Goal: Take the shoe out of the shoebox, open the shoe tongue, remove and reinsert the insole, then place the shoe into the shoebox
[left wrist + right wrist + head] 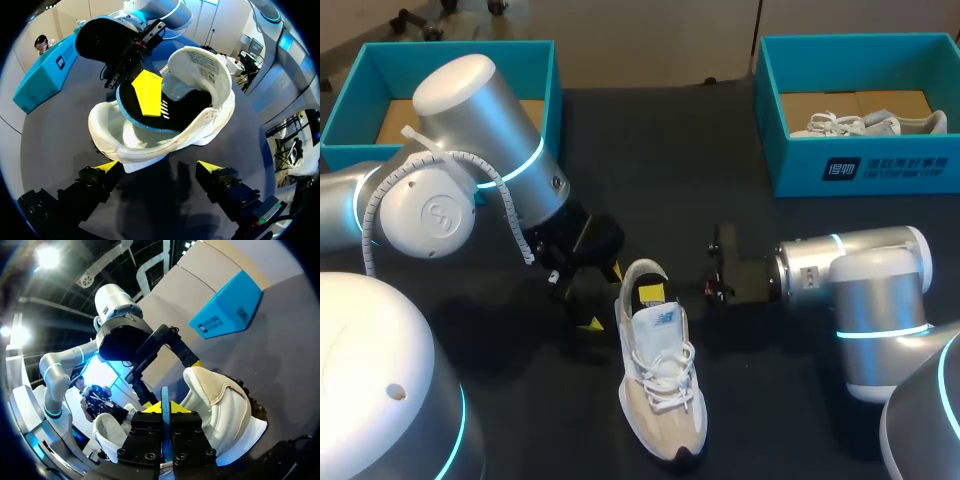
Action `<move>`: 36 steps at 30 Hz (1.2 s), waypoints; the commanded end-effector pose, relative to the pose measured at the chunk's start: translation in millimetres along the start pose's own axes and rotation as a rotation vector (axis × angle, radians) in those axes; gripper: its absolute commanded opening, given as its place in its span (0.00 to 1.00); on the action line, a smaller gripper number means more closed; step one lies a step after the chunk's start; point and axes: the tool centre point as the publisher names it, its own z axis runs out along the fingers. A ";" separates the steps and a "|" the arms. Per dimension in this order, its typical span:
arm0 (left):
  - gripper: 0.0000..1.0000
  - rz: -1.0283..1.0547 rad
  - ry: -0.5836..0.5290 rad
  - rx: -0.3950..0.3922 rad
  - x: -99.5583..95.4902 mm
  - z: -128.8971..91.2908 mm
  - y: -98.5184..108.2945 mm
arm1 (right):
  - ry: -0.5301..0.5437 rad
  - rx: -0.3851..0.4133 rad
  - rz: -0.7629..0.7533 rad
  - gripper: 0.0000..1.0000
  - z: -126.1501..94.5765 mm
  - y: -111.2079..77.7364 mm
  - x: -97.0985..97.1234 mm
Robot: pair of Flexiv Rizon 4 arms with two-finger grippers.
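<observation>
A white and beige sneaker (660, 385) lies on the dark table, heel toward the arms and its tongue (200, 62) folded up. The black insole (147, 97), blue-edged, sits partly in the heel, and its far end rises out of the shoe. My right gripper (164, 410) is shut on the insole's thin blue edge and stands beside the shoe's opening (713, 275). Low to the left of the heel, my left gripper (159, 167) is open, its yellow tips both to the shoe's left without touching it (603, 297).
A teal shoebox (350, 110) stands at the back left with a bare cardboard floor. A second teal shoebox (865, 170) at the back right holds another white shoe (860, 123). My left arm's big joints cover the table's left side.
</observation>
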 end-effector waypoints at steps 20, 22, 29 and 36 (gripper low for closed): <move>1.00 0.000 -0.001 -0.004 0.5 -0.2 -0.8 | -0.054 0.031 -0.051 0.46 -0.3 14.9 17.5; 1.00 0.000 -0.001 -0.004 0.5 -0.2 -0.8 | -0.062 0.031 -0.059 0.46 -2.4 17.2 20.9; 1.00 0.000 -0.001 -0.004 0.5 -0.2 -0.8 | -0.088 0.045 -0.069 0.45 -8.0 24.2 25.1; 1.00 0.000 -0.001 -0.004 0.5 -0.2 -0.8 | -0.108 0.051 -0.078 0.47 -14.5 27.9 27.7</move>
